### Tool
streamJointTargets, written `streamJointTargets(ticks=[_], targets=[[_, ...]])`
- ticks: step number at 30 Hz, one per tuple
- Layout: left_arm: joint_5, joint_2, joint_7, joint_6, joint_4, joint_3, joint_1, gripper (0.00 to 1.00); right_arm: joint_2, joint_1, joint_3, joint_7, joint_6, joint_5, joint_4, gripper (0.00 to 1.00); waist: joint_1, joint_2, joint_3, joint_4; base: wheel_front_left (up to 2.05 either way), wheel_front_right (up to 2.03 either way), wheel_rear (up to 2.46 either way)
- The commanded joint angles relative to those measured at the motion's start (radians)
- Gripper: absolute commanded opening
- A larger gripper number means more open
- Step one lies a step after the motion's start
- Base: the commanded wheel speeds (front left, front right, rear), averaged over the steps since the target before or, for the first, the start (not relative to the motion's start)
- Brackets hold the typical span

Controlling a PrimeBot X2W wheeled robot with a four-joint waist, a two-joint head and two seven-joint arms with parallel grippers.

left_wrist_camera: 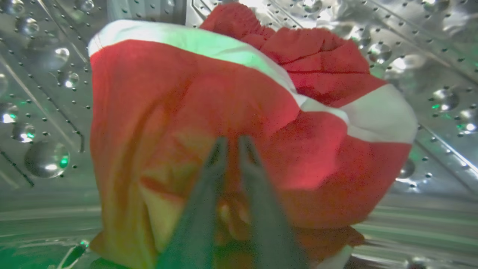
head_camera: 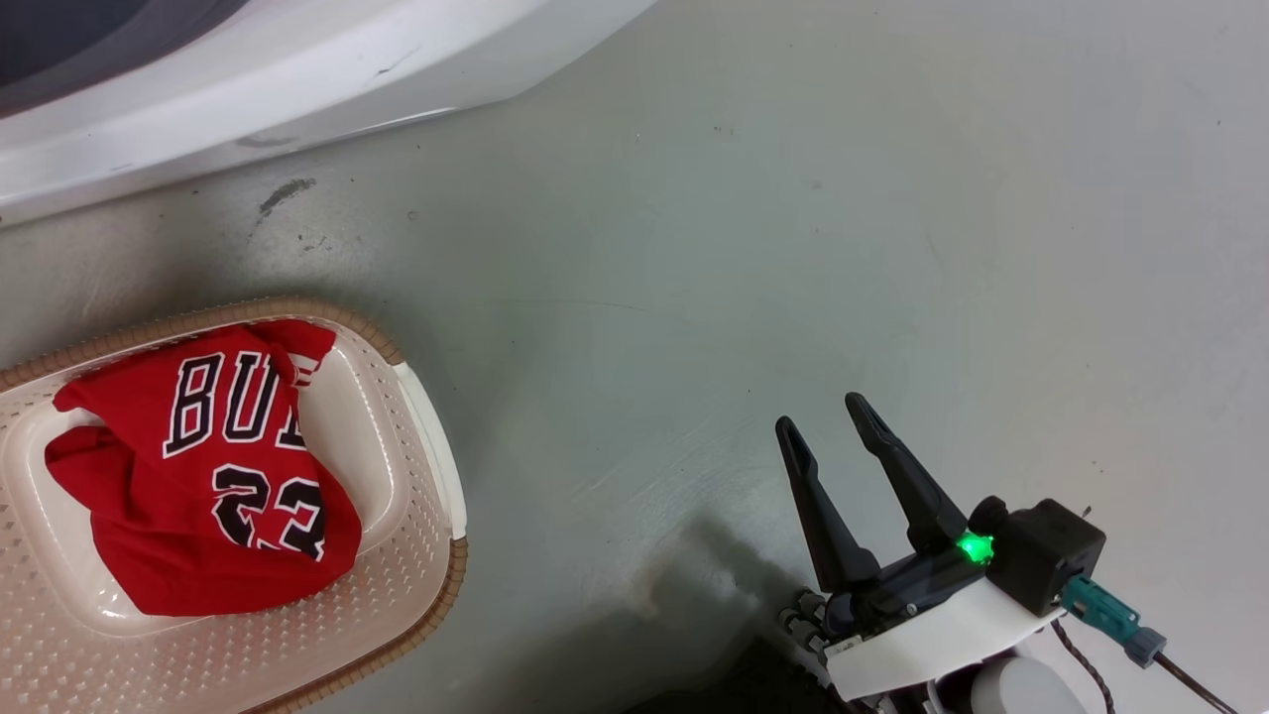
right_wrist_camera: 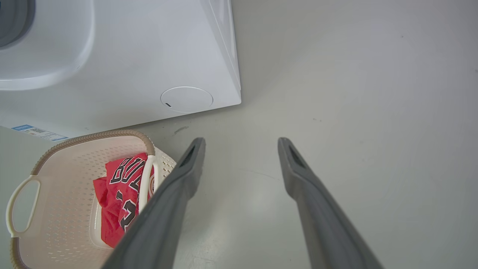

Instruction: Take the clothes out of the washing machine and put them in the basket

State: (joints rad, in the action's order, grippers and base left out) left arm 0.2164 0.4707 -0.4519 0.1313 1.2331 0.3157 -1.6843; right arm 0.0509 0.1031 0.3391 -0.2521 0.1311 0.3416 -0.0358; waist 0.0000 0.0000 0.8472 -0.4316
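Inside the washing machine's steel drum (left_wrist_camera: 48, 93) lies a red garment with white trim (left_wrist_camera: 194, 112). My left gripper (left_wrist_camera: 232, 141) is shut on its cloth, the two fingers nearly together and pressed into the folds. A red "BULLS 23" jersey (head_camera: 198, 466) lies crumpled in the cream basket (head_camera: 436, 446) on the floor in front of the white washing machine (head_camera: 297, 79). To the right of the basket, my right gripper (head_camera: 828, 412) hangs open over bare floor, holding nothing. The right wrist view has the same open gripper (right_wrist_camera: 241, 140), the basket (right_wrist_camera: 74, 139), the jersey (right_wrist_camera: 119, 186) and the machine's front (right_wrist_camera: 130, 56).
Grey floor (head_camera: 793, 198) stretches to the right of the machine and the basket. A round service cover (right_wrist_camera: 186, 99) sits low on the machine's front corner. The basket has a white loop handle (right_wrist_camera: 15, 201) on its left end.
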Motion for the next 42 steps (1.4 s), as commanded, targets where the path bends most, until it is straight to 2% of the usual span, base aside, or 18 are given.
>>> streamJointTargets(ticks=[1, 11, 15, 25, 34, 42], targets=[[0.002, 0.005, 0.017, 0.007, -0.008, 0.000, 0.025, 0.00, -0.001, 0.015, 0.001, -0.007, -0.001, 0.005, -0.002, 1.00, 0.0000, 0.0000, -0.004, -0.001, 0.00, 0.00, 0.00], [0.011, 0.006, 0.270, 0.049, -0.146, -0.002, 0.103, 0.00, -0.001, 0.031, -0.028, -0.009, -0.001, -0.010, -0.012, 1.00, 0.0000, 0.0000, -0.071, 0.023, 0.00, 0.00, 0.00], [0.033, -0.003, 0.390, 0.051, -0.173, -0.017, 0.170, 0.00, -0.001, 0.038, -0.054, -0.008, -0.001, -0.029, -0.010, 1.00, 0.0000, 0.0000, -0.126, 0.040, 0.00, 0.00, 0.00], [0.118, -0.049, 0.649, 0.006, -0.157, -0.064, 0.350, 0.00, -0.001, 0.018, -0.103, 0.018, -0.001, -0.047, -0.008, 1.00, 0.0000, 0.0000, -0.296, 0.071, 0.00, 0.00, 0.00], [0.183, -0.082, 0.717, -0.044, -0.147, -0.115, 0.574, 0.00, -0.001, -0.046, -0.145, 0.055, -0.001, -0.078, -0.010, 1.00, 0.0000, 0.0000, -0.479, 0.099, 0.00, 0.00, 0.00], [0.195, -0.102, 0.719, -0.082, -0.292, -0.179, 0.786, 0.00, -0.001, -0.118, -0.174, 0.095, -0.001, -0.104, 0.007, 1.00, 0.0000, 0.0000, -0.638, 0.145, 0.00, 0.00, 0.00]])
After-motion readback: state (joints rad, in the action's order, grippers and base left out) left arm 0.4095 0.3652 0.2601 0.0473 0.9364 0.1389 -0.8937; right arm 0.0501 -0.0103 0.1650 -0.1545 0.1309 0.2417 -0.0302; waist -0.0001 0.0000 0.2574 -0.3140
